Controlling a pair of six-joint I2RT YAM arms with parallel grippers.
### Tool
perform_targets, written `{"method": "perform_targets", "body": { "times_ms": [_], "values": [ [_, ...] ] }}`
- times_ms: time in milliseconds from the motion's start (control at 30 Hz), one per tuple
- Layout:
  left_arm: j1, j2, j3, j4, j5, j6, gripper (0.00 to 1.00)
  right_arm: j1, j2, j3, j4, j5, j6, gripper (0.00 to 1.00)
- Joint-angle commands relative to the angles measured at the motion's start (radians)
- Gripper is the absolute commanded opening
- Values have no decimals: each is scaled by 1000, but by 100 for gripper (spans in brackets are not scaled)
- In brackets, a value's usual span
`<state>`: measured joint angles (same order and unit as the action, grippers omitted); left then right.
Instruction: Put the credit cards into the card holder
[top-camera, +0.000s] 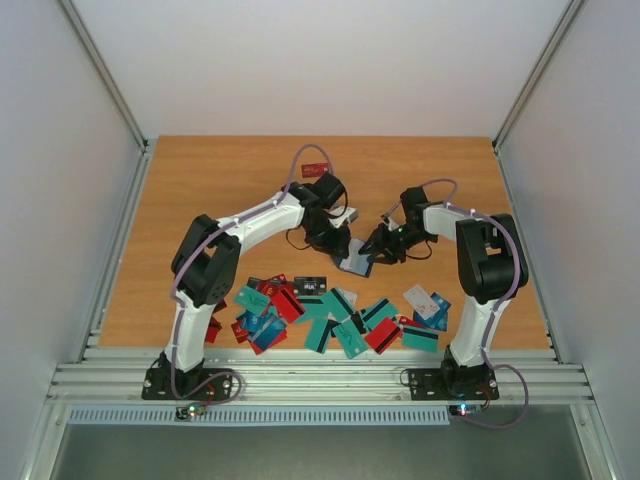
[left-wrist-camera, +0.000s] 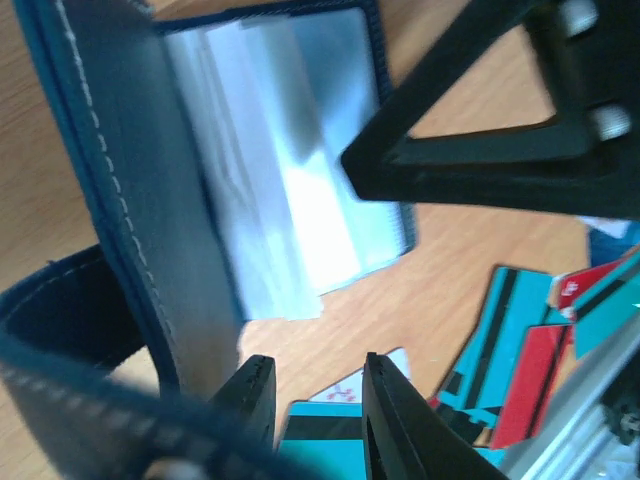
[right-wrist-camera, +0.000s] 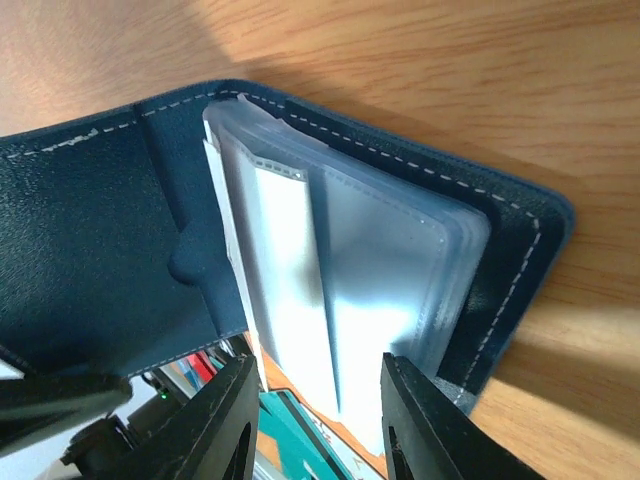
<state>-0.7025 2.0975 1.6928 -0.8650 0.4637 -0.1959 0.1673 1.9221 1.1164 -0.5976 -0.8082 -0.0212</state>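
Cards (top-camera: 330, 318) strewn nr bases, holder (top-camera: 354, 259) beyond

Orange-brown wooden tabletop (top-camera: 200, 180), bare across its far half. Strewn along its near edge: credit cards (top-camera: 330, 315) in teal, red, blue, white and black, several overlapping. One red card (top-camera: 315, 169) lying apart near the far side. Card holder (top-camera: 352, 258) open at the middle, one edge touching the wood.

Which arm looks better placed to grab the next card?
Probably the left: its claw hangs part open just beyond the credit cards, while the right claw straddles the clear sleeves of the opened card holder.
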Motion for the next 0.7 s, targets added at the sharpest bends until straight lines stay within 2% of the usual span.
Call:
{"method": "perform_targets", "body": {
  "times_ms": [0,233,400,667],
  "values": [
    [11,-12,-51,21,-105,14,28,1,-18,34,-39,45,-17,35],
    [51,19,-78,101,-85,2,33,1,-47,24,-19,35,-1,36],
    [55,52,-92,120,-55,4,33,2,-50,27,30,-38,20,37],
    [61,58,-126,127,-8,-116,33,3,-35,53,97,-121,127,37]
  ]
}}
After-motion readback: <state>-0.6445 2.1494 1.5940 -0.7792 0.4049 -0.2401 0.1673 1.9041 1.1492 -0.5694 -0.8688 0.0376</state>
